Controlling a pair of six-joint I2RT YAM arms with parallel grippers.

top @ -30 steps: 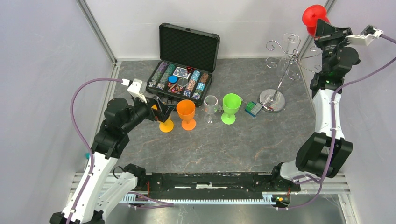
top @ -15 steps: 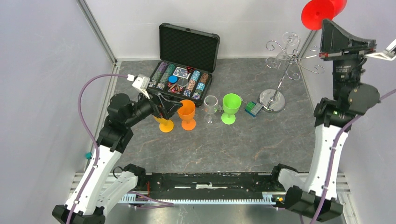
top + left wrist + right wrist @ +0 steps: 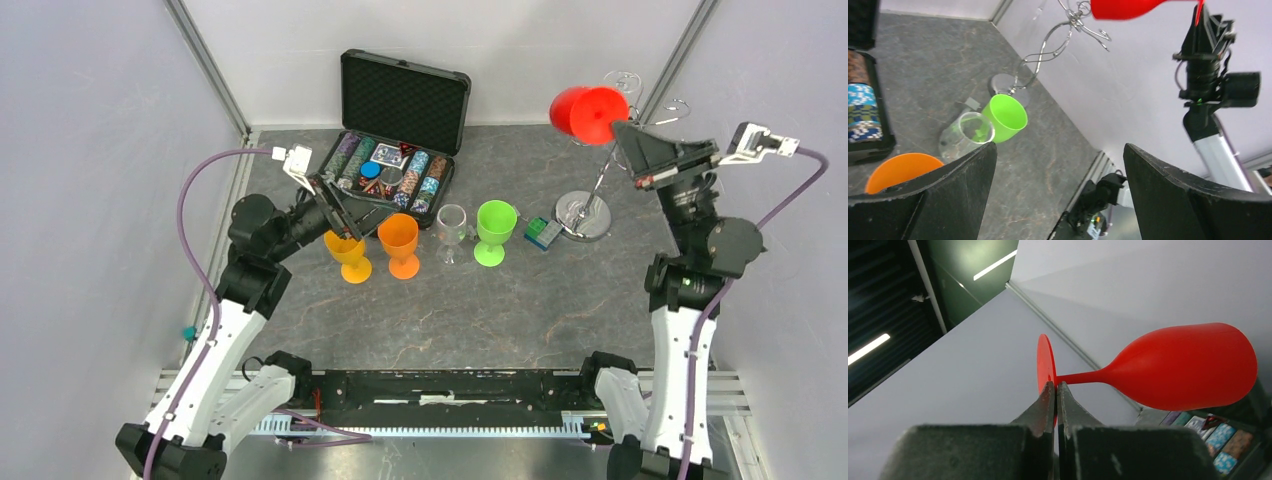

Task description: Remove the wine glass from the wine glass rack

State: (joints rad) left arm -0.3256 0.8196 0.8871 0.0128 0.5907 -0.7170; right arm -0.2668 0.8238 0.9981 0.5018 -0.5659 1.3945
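Right gripper pinches only the foot rim of the red wine glass, sideways in mid-air by the rack top; that thin grip may slip and drop it; left gripper wide, empty.

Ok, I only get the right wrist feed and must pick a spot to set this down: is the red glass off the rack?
Observer: Yes. In the top view the red wine glass hangs from no arm of the wine glass rack; the right gripper holds it sideways in the air near the rack's top.
Operator: What else is down there?
Observer: Four upright glasses in a row, left of the rack's base: a yellow glass, an orange glass, a clear glass and a green glass.
Operator: And the left arm?
Observer: The left gripper is open beside the yellow glass, holding nothing.
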